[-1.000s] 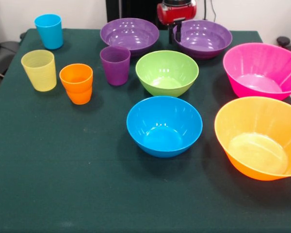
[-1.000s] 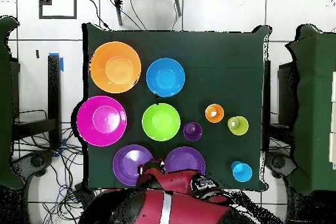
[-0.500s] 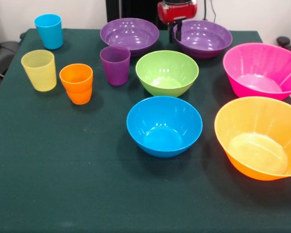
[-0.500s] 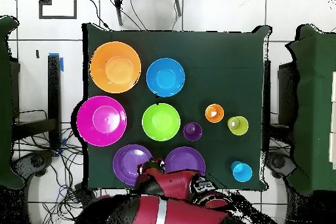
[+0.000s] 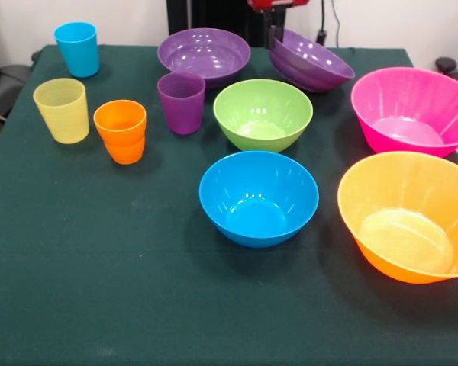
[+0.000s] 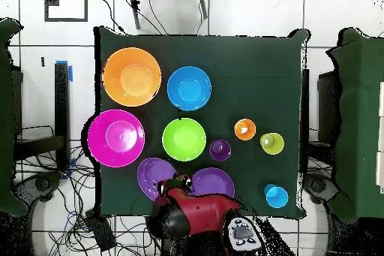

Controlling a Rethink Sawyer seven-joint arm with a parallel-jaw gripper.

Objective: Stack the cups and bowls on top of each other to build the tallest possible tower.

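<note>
Front view: gripper (image 5: 273,32) at top centre, pinched on the left rim of a purple bowl (image 5: 311,61), which hung tilted, its right side low near the green cloth (image 5: 99,267). Probably tilted because it was gripped by one edge only. Second purple bowl (image 5: 204,53) sat flat at upper centre. Green bowl (image 5: 263,113) and blue bowl (image 5: 258,197) sat open mid-frame, pink bowl (image 5: 412,110) and orange bowl (image 5: 408,217) at right. Four cups stood separately at upper left. No tower started.

Overhead view: gripper (image 6: 172,188) at lower centre over the held purple bowl (image 6: 152,174), which overlapped nothing, just below the green bowl (image 6: 184,139). Blue bowl (image 6: 189,88) empty, likely the base.
</note>
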